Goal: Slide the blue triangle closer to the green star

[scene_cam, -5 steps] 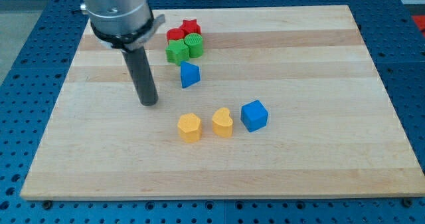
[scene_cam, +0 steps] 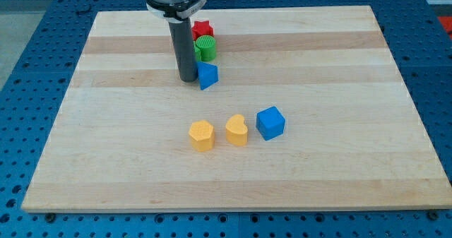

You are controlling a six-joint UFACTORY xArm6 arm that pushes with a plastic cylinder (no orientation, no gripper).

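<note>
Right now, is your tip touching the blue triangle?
Touching: in the camera view my tip sits against the left edge of the blue triangle, no board showing between them.

Pale wood counter (scene_cam: 339,68), streaked with lighter and darker bands. Dark grey rod, my tip (scene_cam: 188,80). Blue triangle (scene_cam: 208,75) and blue cube (scene_cam: 270,122). Two yellow blocks (scene_cam: 201,135) (scene_cam: 237,131). Green ridged cylinder (scene_cam: 206,47), red star (scene_cam: 203,30) behind. Blue perforated surround (scene_cam: 35,68).
</note>
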